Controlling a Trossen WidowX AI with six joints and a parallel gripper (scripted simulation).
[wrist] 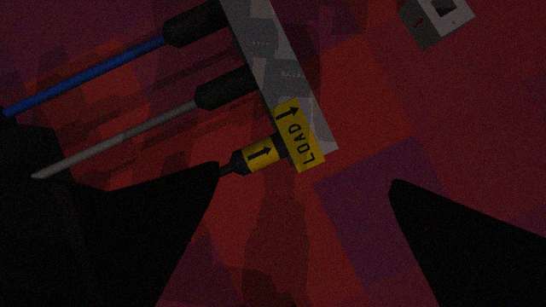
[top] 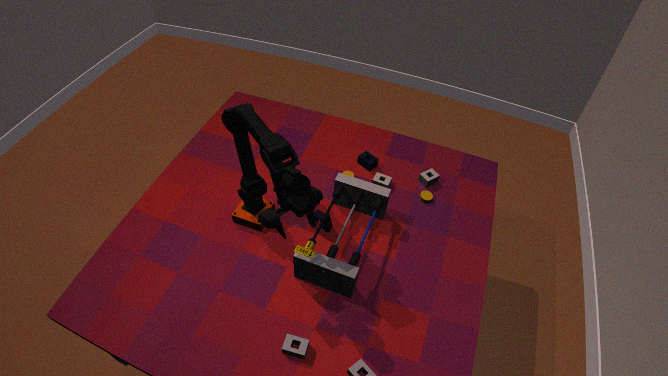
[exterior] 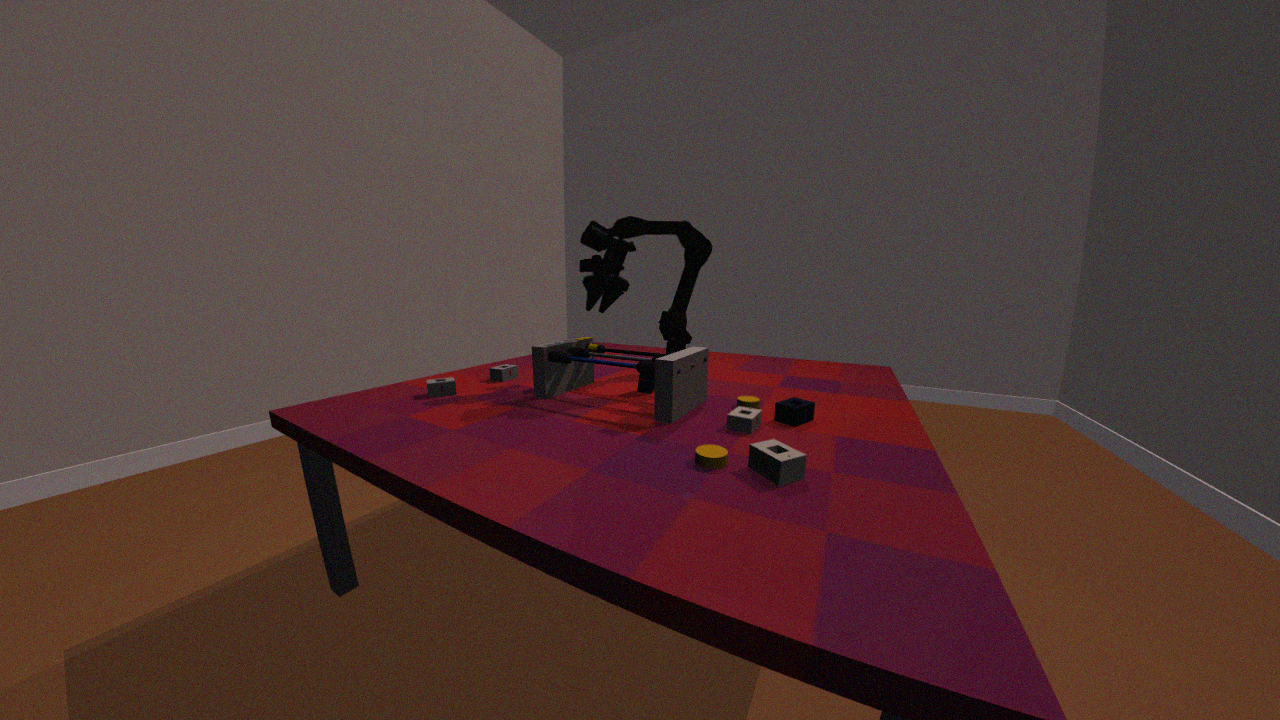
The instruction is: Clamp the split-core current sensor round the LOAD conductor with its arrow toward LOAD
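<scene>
The dark split-core sensor (top: 321,218) (exterior: 646,377) stands on the table beside the black conductor (top: 326,212), about midway along it. That conductor ends in a yellow arrow sleeve (wrist: 258,153) at the yellow LOAD tag (top: 303,250) (wrist: 299,136) on the near terminal block (top: 324,273) (wrist: 277,72). My gripper (top: 297,228) (exterior: 599,306) (wrist: 303,178) is open and empty. It points down, high above the table, near the LOAD end and left of the sensor. In the wrist view the sensor does not show, and my left finger hides most of the black conductor.
Grey (top: 347,219) (wrist: 115,138) and blue (top: 366,228) (wrist: 85,77) conductors run parallel to the black one, up to the far terminal block (top: 361,187). Hollow grey blocks (top: 428,176) (top: 382,178) (top: 295,345) (wrist: 439,17), yellow discs (top: 426,196) and a dark blue box (top: 368,160) lie around. The arm's orange base (top: 249,214) stands left.
</scene>
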